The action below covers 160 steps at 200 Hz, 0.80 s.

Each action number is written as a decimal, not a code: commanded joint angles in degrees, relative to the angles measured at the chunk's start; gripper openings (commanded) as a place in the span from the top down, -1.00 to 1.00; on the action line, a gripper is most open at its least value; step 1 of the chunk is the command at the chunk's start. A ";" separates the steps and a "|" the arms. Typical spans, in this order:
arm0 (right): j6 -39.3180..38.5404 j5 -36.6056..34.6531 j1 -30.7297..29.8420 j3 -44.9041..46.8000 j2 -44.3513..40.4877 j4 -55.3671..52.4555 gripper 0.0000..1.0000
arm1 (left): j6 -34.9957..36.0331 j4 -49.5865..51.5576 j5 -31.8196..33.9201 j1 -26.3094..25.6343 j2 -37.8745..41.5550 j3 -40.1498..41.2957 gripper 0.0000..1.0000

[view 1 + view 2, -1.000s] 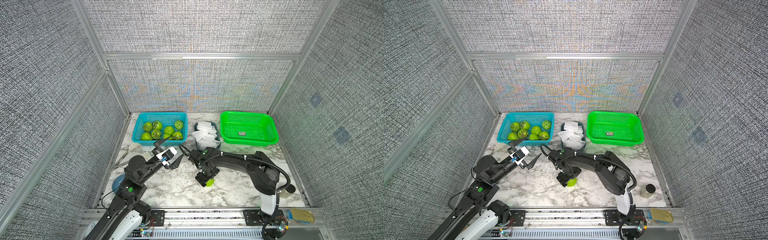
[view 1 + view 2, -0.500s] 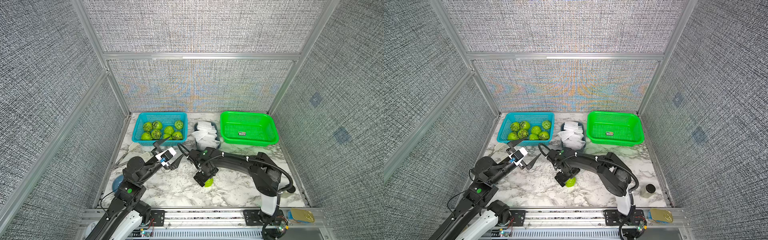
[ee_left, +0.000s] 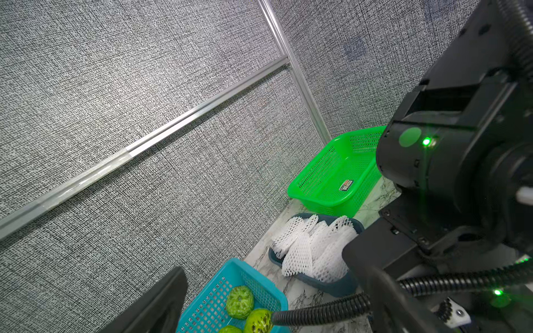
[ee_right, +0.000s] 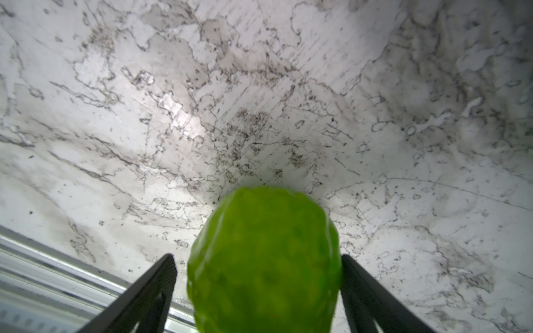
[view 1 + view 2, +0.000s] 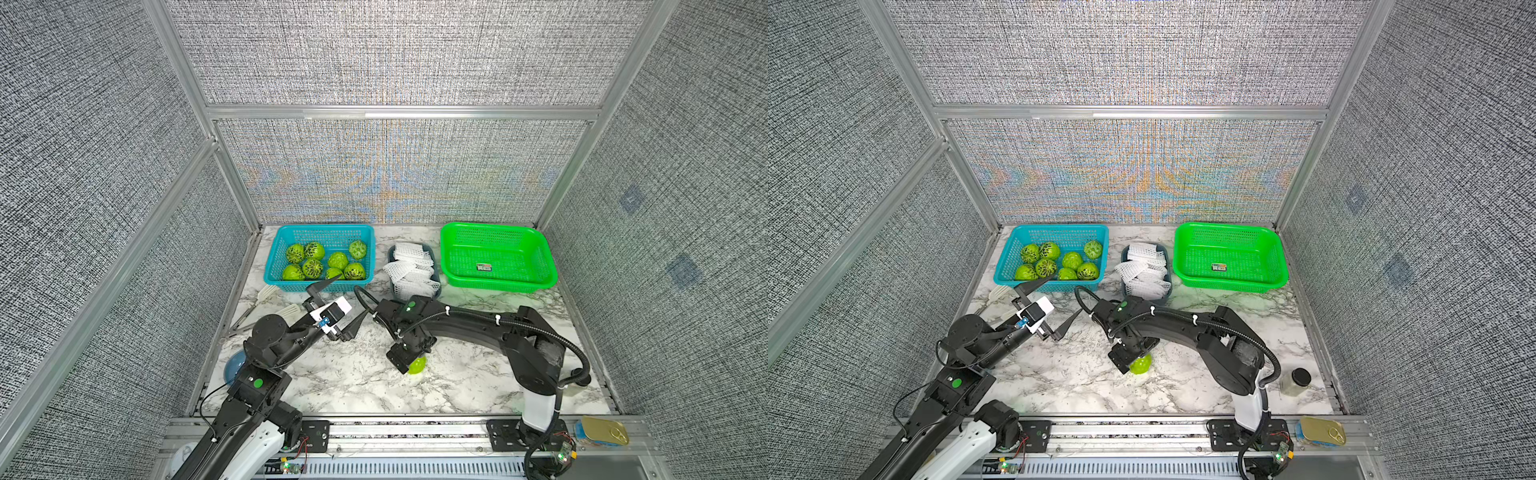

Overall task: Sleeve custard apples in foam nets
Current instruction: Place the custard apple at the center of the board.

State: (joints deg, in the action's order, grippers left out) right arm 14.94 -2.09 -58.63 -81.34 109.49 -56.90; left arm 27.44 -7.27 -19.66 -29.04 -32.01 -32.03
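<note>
Marble table (image 5: 332,386), toward its front edge: custard apple (image 4: 264,230) sits between the open fingers of the right gripper (image 4: 256,258); left gripper (image 5: 354,294), open and empty, stands farther off.

Twin overhead views, two wrist close-ups

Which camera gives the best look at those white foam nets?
The left wrist view: the foam nets appear close, mesh holes clear. Both top views show them small; the right wrist view shows none.
</note>
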 commanded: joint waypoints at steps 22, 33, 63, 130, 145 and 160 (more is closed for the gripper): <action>1.14 -3.36 0.02 -0.53 -0.76 -0.36 -0.84 | -0.63 -0.93 -0.83 0.03 0.10 -0.31 -0.98; 1.19 -4.19 0.01 -0.74 -1.01 -0.47 -0.86 | -0.80 -1.13 -0.94 0.03 -0.01 -0.40 -0.98; 1.09 -4.95 0.16 -1.62 -1.38 -0.23 -0.88 | -1.66 -1.01 -0.66 0.09 -0.51 -0.79 -0.98; -0.91 -6.78 2.90 -5.69 -9.82 2.92 -0.90 | -12.31 4.35 9.31 0.08 -6.88 -8.52 -0.98; -0.79 -6.80 5.23 -6.30 -12.74 4.27 -0.90 | -16.46 6.49 13.72 0.06 -10.01 -12.31 -0.98; 0.59 -7.49 8.80 -6.16 -15.64 5.80 -0.86 | -19.85 5.60 17.50 0.05 -12.14 -13.40 -0.98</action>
State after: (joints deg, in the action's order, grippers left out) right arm 14.26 -7.86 -53.63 -87.31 97.23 -53.69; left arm 15.53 -2.94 -10.31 -29.04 -41.76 -43.42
